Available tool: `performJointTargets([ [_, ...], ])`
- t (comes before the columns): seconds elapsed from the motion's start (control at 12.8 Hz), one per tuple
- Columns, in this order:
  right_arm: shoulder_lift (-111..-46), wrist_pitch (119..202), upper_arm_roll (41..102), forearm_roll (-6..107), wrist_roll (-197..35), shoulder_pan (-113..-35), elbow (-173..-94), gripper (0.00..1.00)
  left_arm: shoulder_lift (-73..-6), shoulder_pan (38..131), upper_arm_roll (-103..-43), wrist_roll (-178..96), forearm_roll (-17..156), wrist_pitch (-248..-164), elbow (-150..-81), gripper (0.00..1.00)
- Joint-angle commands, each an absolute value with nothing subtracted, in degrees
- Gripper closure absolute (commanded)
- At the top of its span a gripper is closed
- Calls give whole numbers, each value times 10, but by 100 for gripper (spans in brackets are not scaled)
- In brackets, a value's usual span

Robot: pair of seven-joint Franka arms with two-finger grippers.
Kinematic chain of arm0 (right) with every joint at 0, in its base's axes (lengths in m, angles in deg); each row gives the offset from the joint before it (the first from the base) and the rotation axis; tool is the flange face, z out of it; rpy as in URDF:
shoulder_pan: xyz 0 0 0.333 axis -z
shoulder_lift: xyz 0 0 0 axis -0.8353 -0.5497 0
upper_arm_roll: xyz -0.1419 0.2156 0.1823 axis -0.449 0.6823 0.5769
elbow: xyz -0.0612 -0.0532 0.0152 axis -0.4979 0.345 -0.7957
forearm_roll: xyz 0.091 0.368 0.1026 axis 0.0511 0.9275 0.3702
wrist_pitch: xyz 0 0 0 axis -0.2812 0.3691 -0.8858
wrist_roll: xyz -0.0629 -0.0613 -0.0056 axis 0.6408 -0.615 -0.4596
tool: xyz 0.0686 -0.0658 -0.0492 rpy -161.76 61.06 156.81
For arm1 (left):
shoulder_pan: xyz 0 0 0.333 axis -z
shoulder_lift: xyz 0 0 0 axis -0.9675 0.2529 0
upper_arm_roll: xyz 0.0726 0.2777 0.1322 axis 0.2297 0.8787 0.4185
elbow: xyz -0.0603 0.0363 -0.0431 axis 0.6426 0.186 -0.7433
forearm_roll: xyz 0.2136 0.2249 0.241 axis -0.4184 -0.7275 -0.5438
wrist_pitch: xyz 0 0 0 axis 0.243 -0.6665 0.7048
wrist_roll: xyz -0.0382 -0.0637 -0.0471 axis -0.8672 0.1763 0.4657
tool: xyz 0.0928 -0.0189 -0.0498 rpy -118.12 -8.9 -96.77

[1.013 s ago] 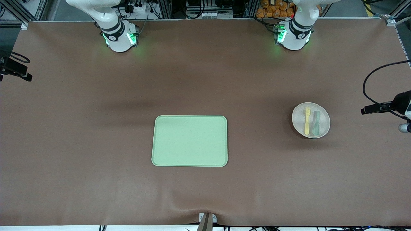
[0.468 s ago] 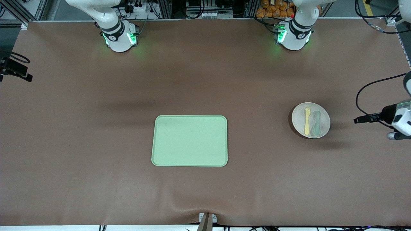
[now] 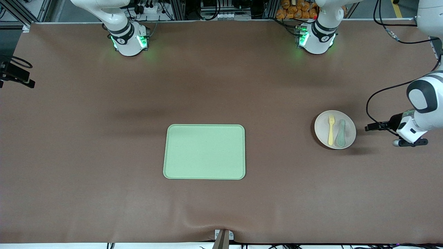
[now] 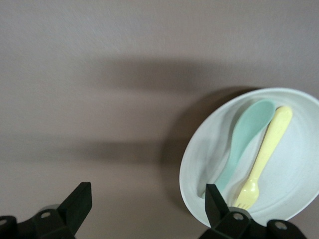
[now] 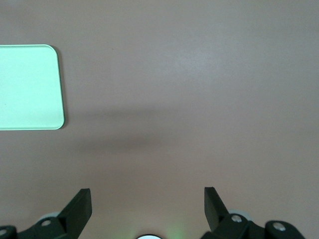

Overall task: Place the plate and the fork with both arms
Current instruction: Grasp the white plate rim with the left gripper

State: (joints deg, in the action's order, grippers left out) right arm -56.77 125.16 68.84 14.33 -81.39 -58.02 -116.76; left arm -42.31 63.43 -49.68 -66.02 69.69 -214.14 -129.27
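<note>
Left gripper [image 4: 144, 206] is up in the air with its fingers [image 4: 77, 201] spread wide and nothing between them, hanging over bare brown table [image 3: 277, 193] just beside the plate [image 3: 335, 129], toward the left arm's end of the table. From the left wrist view, one finger sits right at the plate's [image 4: 199, 164] rim, the other well off over open mat. On the plate lie the yellow fork [image 3: 331, 129] and a grey-green spoon [image 3: 341, 132], side by side, almost touching, and both well inside the rim. The fork [image 4: 261, 159] is the one toward the tray, the spoon [image 4: 241, 139] toward the left gripper. Around the plate the mat is open on every side, so there's room to come in from any edge. The green tray [image 3: 204, 151] sits mid-table, well apart from the plate, with a wide stretch of bare mat between them. Over at the other end, the right gripper [image 5: 144, 206] waits high above bare table, fingers [image 5: 79, 204] also spread wide and holding nothing; the right wrist view catches two rounded corners of the tray [image 5: 30, 87]. A black cable [image 3: 380, 93] loops in the air by the left arm's [image 3: 422, 100] wrist, near the plate.
</note>
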Motion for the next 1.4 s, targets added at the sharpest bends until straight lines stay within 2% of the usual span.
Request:
performJointTargets([
  [0.0,-566,1251,694,147,-807,-574,-1167,0,-420,634,-506,-673,709,-2154,-1305,0],
  [0.08,-567,1251,694,146,-807,-574,-1167,0,-413,631,-515,-673,712,-2155,-1306,2],
  [0.23,-567,1251,694,146,-807,-574,-1167,0,-407,631,-525,-690,714,-2157,-1305,11],
  [0.62,-567,1252,694,146,-807,-574,-1168,0,-377,631,-529,-736,743,-2189,-1305,22],
  [0.94,-567,1252,694,147,-807,-573,-1168,0,-369,629,-529,-768,743,-2198,-1305,36],
  [1.17,-567,1252,694,146,-807,-573,-1168,0,-369,627,-529,-768,744,-2198,-1305,51],
  [1.32,-570,1252,694,146,-807,-574,-1168,0,-369,626,-533,-768,744,-2198,-1305,57],
])
